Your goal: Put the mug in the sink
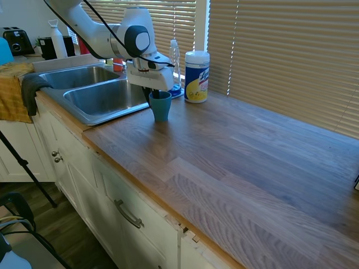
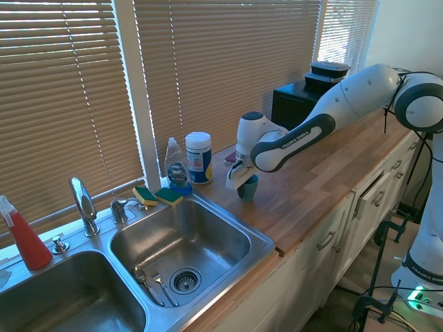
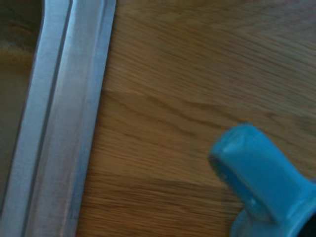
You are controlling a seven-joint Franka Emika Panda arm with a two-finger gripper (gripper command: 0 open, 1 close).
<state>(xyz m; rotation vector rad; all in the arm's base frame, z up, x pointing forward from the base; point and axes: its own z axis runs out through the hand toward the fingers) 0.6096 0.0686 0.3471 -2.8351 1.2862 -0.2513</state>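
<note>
The teal mug (image 1: 161, 107) (image 2: 248, 189) stands upright on the wooden counter, a short way from the sink's rim (image 1: 84, 117) (image 2: 266, 242). My gripper (image 1: 154, 95) (image 2: 242, 181) comes down over the mug's sink-side edge. One dark finger lies against its outer wall and the other is hidden inside it, so it is shut on the mug. The wrist view shows the mug's blue handle (image 3: 256, 173) beside the steel sink rim (image 3: 64, 123).
A white wipes canister (image 1: 197, 77) (image 2: 199, 158) and a dish soap bottle (image 1: 175, 64) (image 2: 177, 166) stand behind the mug by the blinds. Sponges (image 2: 158, 196) lie on the sink's back rim near the faucet (image 2: 83, 204). Cutlery (image 2: 149, 280) lies in the near basin.
</note>
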